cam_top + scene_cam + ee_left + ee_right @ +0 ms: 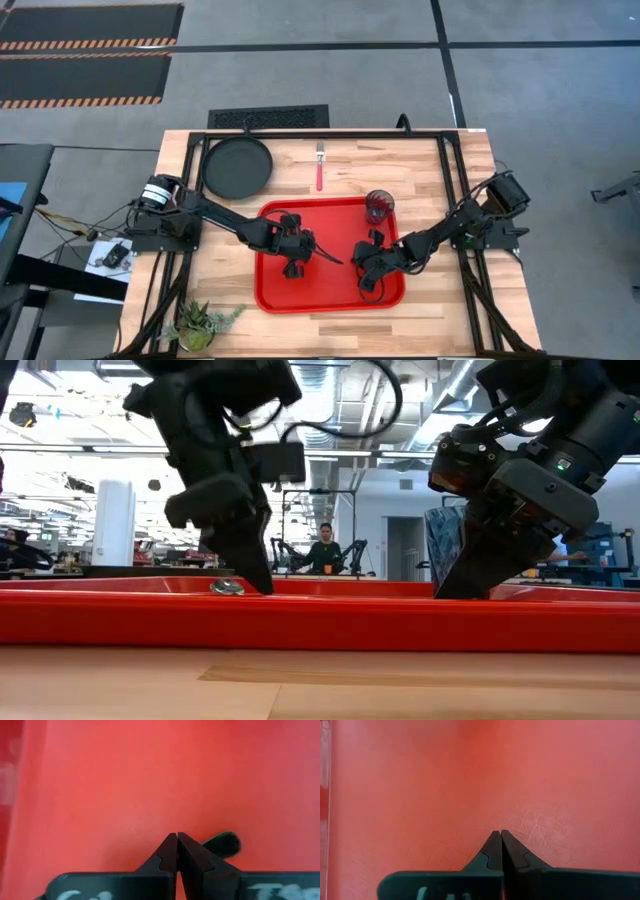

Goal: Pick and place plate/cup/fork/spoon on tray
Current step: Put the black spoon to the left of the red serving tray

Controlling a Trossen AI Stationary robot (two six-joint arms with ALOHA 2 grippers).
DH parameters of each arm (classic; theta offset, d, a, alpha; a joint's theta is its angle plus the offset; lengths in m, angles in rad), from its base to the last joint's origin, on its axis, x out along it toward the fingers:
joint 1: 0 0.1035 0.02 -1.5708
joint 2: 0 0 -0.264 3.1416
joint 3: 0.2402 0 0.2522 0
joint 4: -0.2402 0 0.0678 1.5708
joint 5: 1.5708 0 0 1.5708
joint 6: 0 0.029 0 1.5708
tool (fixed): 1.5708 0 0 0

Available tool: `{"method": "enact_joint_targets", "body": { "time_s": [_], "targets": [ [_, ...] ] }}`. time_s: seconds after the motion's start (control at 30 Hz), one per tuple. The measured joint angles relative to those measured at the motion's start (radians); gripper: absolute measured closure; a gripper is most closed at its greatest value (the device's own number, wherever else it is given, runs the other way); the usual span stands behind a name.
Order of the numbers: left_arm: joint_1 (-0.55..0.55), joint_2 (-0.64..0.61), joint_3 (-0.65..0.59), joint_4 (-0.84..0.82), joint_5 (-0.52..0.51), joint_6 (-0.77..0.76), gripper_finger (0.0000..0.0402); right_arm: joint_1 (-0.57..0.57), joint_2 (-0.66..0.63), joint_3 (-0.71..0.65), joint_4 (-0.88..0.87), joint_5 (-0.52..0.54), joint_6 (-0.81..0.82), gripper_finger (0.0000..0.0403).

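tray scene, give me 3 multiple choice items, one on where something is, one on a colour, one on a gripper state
1. Where is the plate?
A. on the tray
B. on the table beyond the tray's far left corner
C. under the cup

2. What colour is the fork handle?
A. red
B. blue
C. green

3. How are the left gripper fingers?
A. wide open
B. shut
C. around the cup

Answers:
1 B, it lies on bare wood off the tray.
2 A, red handle, silver tines.
3 B, the left wrist view shows the fingertips meeting; the cup stands at the tray's far right corner.
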Motion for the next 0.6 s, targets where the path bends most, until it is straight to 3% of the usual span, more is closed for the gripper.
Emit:
{"method": "enact_joint_targets", "body": {
  "time_s": [0.6],
  "targets": [
    [-0.041, 0.013, 0.005, -0.104, -0.002, -0.031, 0.0401, 0.001, 0.002, -0.001, -0.004, -0.006, 0.001, 0.0399]
  ]
}}
